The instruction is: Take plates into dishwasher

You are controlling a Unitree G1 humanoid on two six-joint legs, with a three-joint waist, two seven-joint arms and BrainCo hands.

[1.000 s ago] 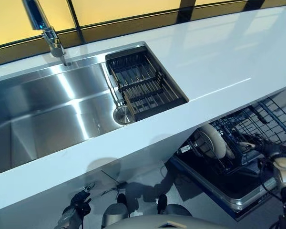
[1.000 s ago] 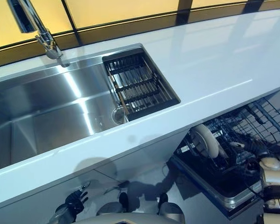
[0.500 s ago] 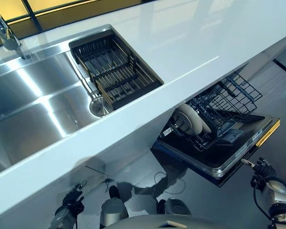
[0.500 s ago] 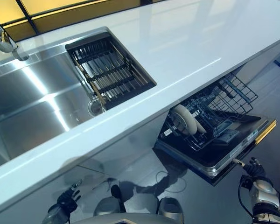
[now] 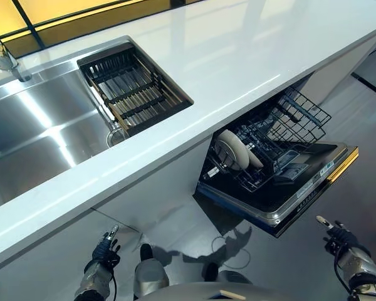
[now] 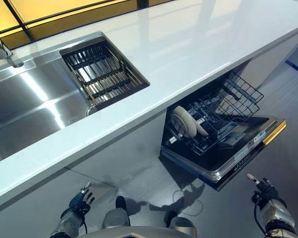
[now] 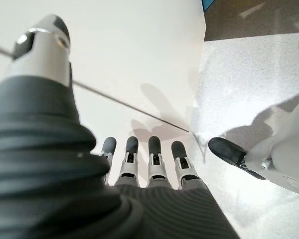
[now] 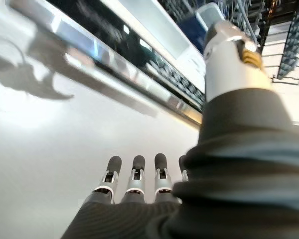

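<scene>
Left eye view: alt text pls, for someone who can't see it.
An open dishwasher under a white counter has plates standing in its pulled-out rack. Both robot hands, left hand and right hand, hang open and empty near the floor. A steel sink sits at the left.

A long white counter (image 5: 250, 56) runs across the room, with yellow panels (image 5: 69, 7) in dark frames behind it. A shiny steel sink (image 5: 37, 135) is set into the counter, and a silver tap (image 5: 1, 55) stands at its back edge. A dark wire rack (image 5: 133, 91) sits in the end of the sink, and a round drain (image 5: 116, 135) shows just beside it.
</scene>
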